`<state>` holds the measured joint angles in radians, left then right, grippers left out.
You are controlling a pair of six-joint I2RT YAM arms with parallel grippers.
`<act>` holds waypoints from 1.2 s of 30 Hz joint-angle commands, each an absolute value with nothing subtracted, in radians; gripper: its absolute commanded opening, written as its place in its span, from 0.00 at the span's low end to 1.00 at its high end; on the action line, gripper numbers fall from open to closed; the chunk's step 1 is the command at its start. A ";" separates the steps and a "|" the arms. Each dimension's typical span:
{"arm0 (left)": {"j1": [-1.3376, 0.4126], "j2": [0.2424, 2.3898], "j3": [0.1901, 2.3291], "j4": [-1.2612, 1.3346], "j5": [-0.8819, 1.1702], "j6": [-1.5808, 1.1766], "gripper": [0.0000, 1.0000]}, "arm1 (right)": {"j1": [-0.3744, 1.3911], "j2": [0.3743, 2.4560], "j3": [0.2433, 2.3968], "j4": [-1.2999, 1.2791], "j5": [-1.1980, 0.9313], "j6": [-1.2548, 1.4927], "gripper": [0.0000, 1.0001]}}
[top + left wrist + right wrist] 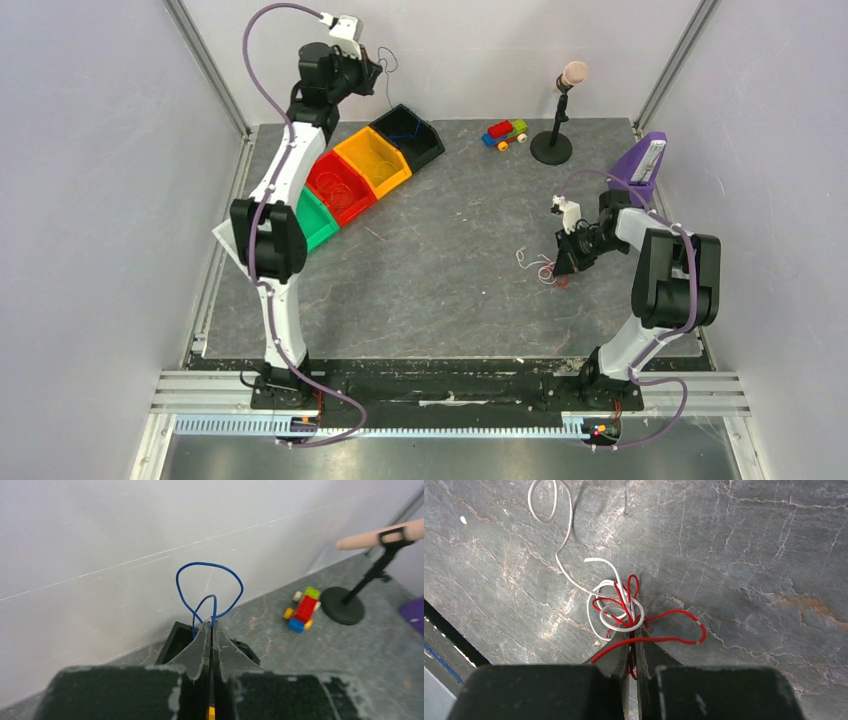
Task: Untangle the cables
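Observation:
My left gripper [210,624] is shut on a thin blue cable [210,587] that loops up past the fingertips. It hangs high above the black bin [408,133] at the back left; the cable shows faintly in the top view [386,62]. My right gripper [632,629] is shut on a tangle of red and white cables [616,605] lying on the table at the right [545,268]. A red loop [676,626] spreads to the right of the fingers and a white strand [556,540] trails off to the upper left.
A row of bins stands at the back left: green [316,220], red [341,187], orange [373,160] and black. A toy brick car [505,133], a microphone stand [555,140] and a purple object [640,158] are at the back right.

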<state>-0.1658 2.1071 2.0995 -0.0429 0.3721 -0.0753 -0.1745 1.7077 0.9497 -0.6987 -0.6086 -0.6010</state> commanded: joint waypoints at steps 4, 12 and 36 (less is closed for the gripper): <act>-0.178 2.223 2.149 0.071 0.220 0.089 0.02 | -0.178 1.744 0.996 -0.707 -0.634 -0.591 0.00; -0.204 2.286 2.184 -0.051 0.322 0.246 0.02 | -0.178 1.752 1.001 -0.707 -0.630 -0.585 0.00; -0.272 2.417 2.361 -0.331 0.185 0.448 0.40 | -0.178 1.763 0.991 -0.712 -0.649 -0.580 0.00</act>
